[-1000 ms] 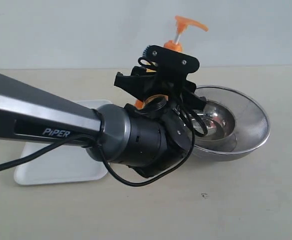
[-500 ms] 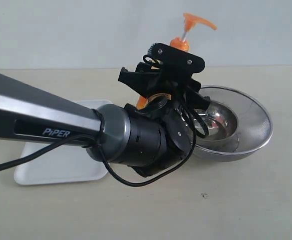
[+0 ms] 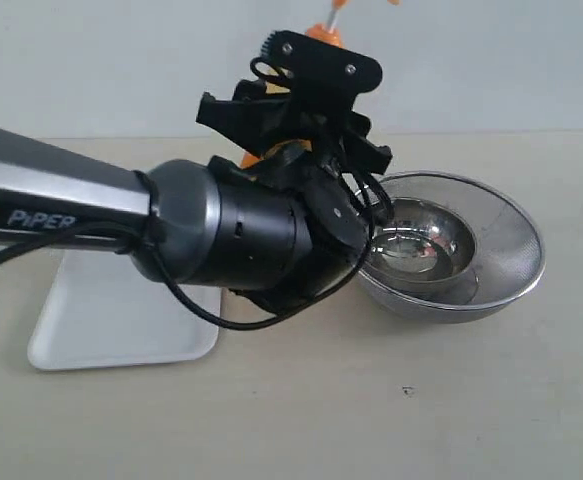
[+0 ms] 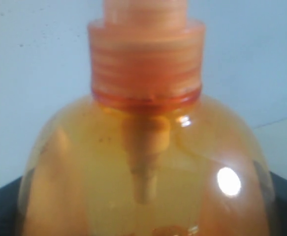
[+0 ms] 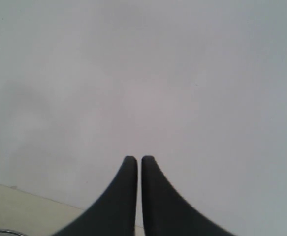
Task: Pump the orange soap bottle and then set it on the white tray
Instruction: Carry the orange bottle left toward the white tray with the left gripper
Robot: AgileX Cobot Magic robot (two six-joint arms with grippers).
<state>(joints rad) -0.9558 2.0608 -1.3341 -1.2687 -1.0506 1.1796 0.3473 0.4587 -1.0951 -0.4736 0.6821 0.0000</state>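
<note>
My left gripper (image 3: 289,140) stays clamped on the bottle (image 4: 143,157), with a dark finger on either side of its body (only their edges show at my wrist). Since a second ago I have carried it higher and toward the tray (image 3: 121,335). Its pump, whole before, now runs off the top of the exterior view. The bottle hangs raised between the tray and the bowl (image 3: 506,265). My right gripper (image 5: 139,196) has its fingers together on nothing.
</note>
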